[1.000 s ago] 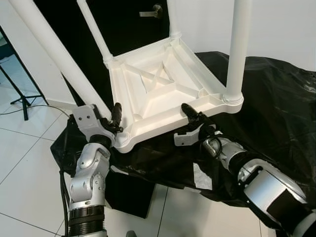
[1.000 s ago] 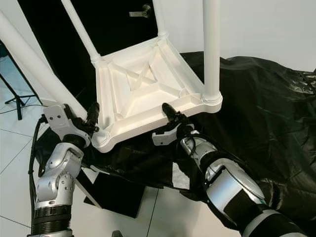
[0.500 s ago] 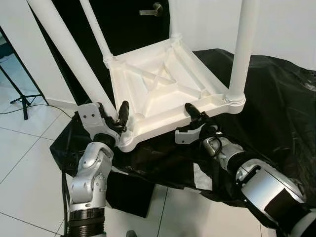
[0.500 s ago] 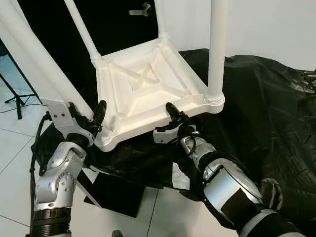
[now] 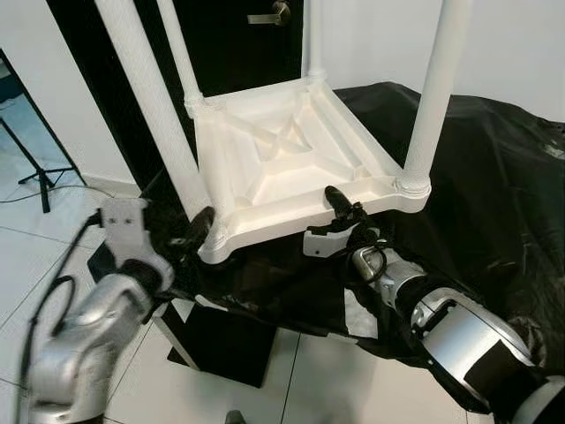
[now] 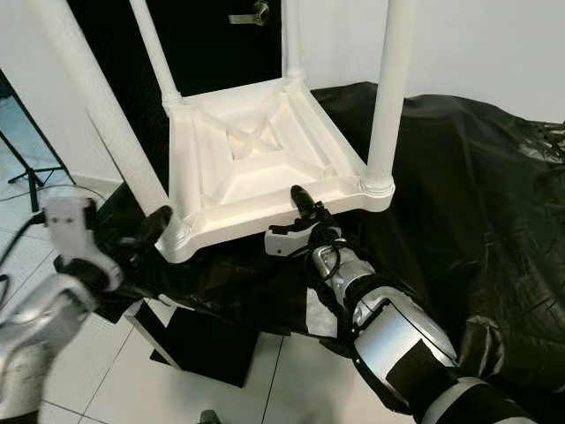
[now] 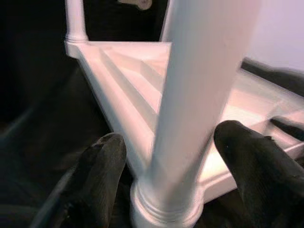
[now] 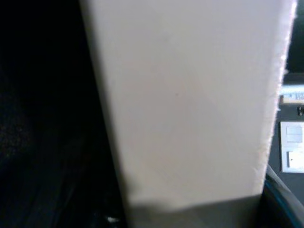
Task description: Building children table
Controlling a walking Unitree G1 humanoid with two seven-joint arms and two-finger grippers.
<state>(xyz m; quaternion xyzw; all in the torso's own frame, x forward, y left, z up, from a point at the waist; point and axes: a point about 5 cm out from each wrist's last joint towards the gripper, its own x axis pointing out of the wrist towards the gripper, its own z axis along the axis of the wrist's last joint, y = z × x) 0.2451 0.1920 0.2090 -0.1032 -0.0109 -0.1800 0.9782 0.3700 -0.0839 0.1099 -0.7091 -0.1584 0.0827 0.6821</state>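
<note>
A white children's table [image 5: 282, 150] lies upside down on a black sheet [image 5: 494, 177], its legs pointing up. My left gripper [image 5: 199, 228] is at the near-left corner. In the left wrist view its black fingers [image 7: 99, 166] stand open on either side of the base of the near-left leg [image 7: 190, 118], with a gap on each side. My right gripper [image 5: 338, 216] is at the middle of the table's near rim and shut on it, one black finger lying over the rim. The white rim [image 8: 185, 95] sits close before the right wrist camera.
The black sheet covers a low surface and hangs over its front edge. A black box [image 5: 221, 340] stands on the white tile floor below. A tripod stand [image 5: 40, 177] is at the far left. A dark door with a handle [image 5: 274, 16] is behind.
The table has tipped closer to level, so its legs stand more upright. My left arm has moved to the left and is blurred. The right gripper keeps its hold on the rim.
</note>
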